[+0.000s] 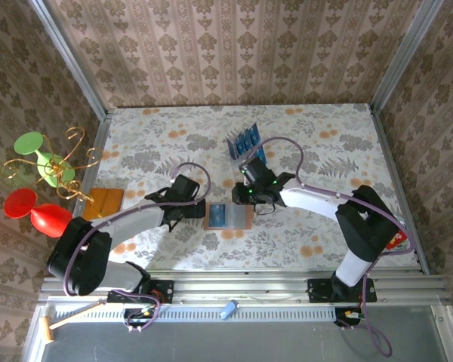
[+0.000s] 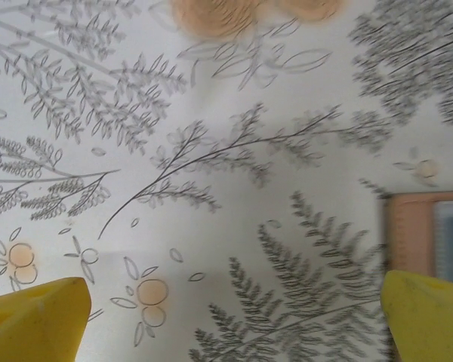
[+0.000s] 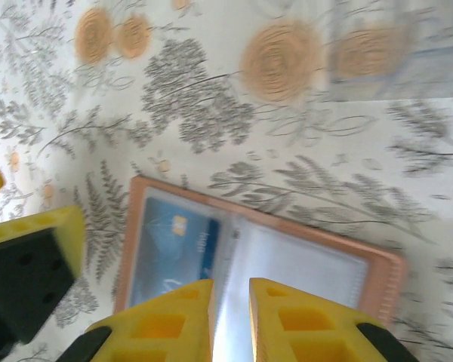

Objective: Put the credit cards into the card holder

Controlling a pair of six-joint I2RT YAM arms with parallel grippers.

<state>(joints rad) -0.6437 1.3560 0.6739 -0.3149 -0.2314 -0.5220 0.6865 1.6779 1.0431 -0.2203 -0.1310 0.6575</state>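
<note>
Right gripper [image 3: 230, 317] hangs just above the open card holder [image 3: 392, 275], jaws a narrow slit apart with nothing between them. One credit card [image 3: 174, 245] sits tucked under a clear pocket of the holder, so I'd say the job is begun, not finished. More blue cards [image 1: 247, 140] stand in the clear rack [image 1: 232, 149] farther back. Left gripper [image 2: 232, 317] waits just beside the holder's edge, spread wide and empty.

The floral table [image 1: 325, 226] bears an open card holder [image 1: 240, 219] and a card rack [image 1: 245, 143].
</note>
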